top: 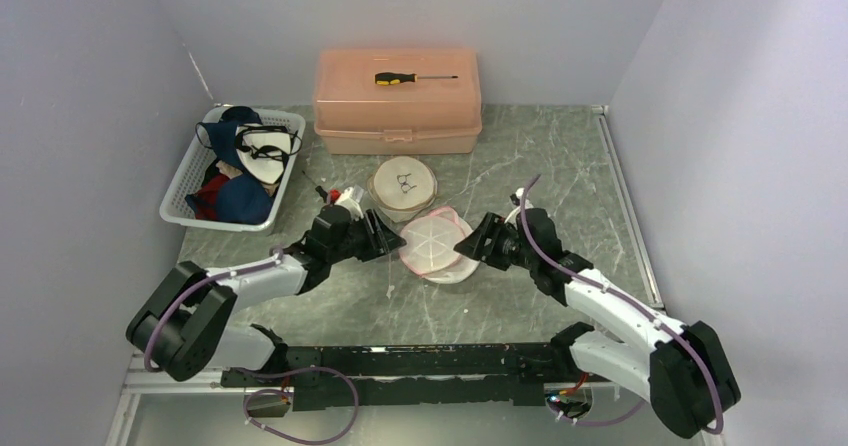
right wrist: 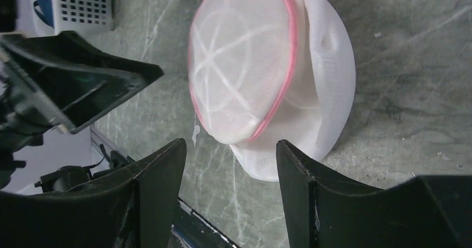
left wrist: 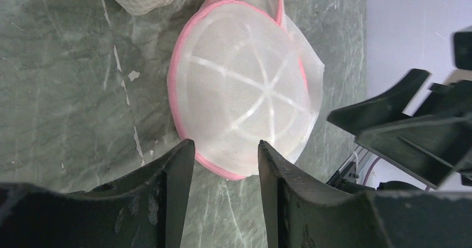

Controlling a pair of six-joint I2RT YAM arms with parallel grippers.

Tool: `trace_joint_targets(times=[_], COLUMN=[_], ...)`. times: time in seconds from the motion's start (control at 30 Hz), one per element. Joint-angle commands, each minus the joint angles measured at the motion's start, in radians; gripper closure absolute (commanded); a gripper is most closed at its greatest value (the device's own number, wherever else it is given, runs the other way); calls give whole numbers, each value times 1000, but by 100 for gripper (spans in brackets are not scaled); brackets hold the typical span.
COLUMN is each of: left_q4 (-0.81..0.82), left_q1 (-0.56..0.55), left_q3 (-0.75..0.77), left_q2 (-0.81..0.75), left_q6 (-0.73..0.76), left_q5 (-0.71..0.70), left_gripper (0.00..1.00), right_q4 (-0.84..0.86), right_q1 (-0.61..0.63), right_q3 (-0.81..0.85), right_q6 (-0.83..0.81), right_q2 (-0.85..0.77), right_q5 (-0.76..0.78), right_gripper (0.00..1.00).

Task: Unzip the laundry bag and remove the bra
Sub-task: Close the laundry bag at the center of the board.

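Grey-green bench [top: 520, 306] carries the bag [left wrist: 245, 87] between my two tools; left tool [left wrist: 225, 148] and right tool [right wrist: 231, 148] both stand spread, empty. I can't spot the zip pull, so a blind pinch may just drag the mesh.

Laundry bag [top: 435, 246] [left wrist: 245, 92] [right wrist: 245, 75], round domed white mesh pouch, pink piping round rim, pale ribs radiating from centre like spokes, tilted on looser white mesh beneath, second pink edge offset behind, near mid table [top: 500, 296], contents unreadable through mesh
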Motion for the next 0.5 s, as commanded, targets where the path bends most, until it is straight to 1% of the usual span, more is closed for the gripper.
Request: trace_joint_targets(times=[0.0, 0.13, 0.47], left_q4=[-34, -55, -74], left_q1=[5, 5, 5], left_q3=[-5, -21, -62], left_q2=[-83, -120, -191], left_q6=[35, 38, 32], left_q5=[-11, -20, -33], left_gripper=[49, 49, 49], right_q4=[-4, 0, 133], right_q1=[-1, -3, -3], right_q3=[56, 75, 104], right_q6=[71, 81, 99], right_q2=[74, 140, 333], right_q5=[-19, -21, -44], right_gripper=[35, 35, 36])
